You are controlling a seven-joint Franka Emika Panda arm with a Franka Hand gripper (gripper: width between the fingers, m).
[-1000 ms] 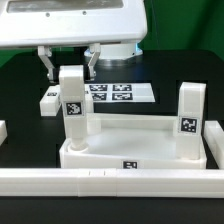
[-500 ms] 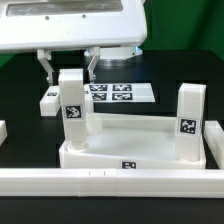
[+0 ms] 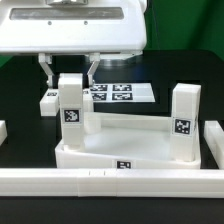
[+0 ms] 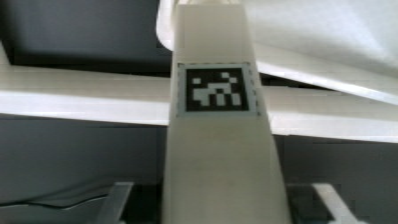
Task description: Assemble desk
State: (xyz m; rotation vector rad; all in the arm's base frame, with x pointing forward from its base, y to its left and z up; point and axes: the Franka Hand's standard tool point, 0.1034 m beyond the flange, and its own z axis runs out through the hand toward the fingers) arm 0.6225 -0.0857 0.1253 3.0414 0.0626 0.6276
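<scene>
One desk top (image 3: 95, 160) sits on the black table (image 3: 25, 115), just behind the long rail (image 3: 100, 182) that runs along the table's near edge. The exterior view gives four legs to count. The first leg (image 3: 71, 112) stands upright in the desk top's corner at the exterior view's left. The second leg (image 3: 183, 120) stands upright in the corner at that view's right. The third and fourth legs lie loose on the table, just beyond the first. There is one gripper (image 3: 68, 70), right over the first leg, with its fingertips (image 3: 93, 66) spread apart, one on each side of the leg's top; whether they touch it cannot be told. The marker board (image 3: 120, 94) lies flat toward the far edge. The wrist view offers a single leg close up, its tag (image 4: 217, 92) square to the camera and the long rail crossing behind it. The other three legs and the marker board show only in the exterior view.
</scene>
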